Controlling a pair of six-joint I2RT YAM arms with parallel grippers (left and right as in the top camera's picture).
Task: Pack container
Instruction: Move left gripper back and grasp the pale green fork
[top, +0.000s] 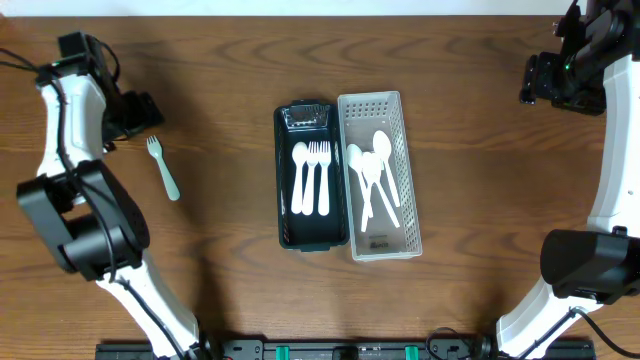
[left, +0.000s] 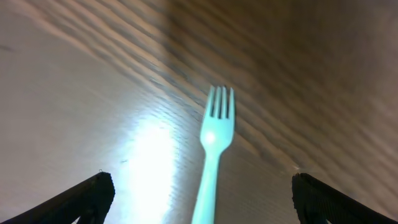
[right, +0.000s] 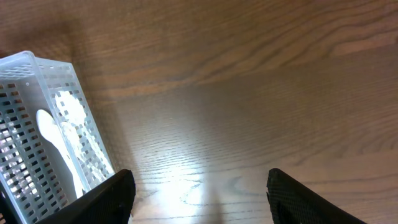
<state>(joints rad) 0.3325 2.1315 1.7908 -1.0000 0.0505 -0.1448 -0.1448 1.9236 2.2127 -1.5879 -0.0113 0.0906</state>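
A pale green plastic fork (top: 163, 167) lies alone on the wooden table at the left; in the left wrist view it (left: 213, 149) lies between my open fingers, tines pointing away. My left gripper (top: 138, 112) hovers open just beyond the fork's tines. A dark green container (top: 311, 236) in the middle holds white forks and a spoon (top: 311, 176). A white perforated basket (top: 381, 245) beside it holds white spoons (top: 372, 170); it shows in the right wrist view (right: 37, 143). My right gripper (top: 545, 80) is open and empty at the far right.
Light shines on the far end of the dark container. Bare wooden table (top: 500, 200) lies between the basket and my right arm.
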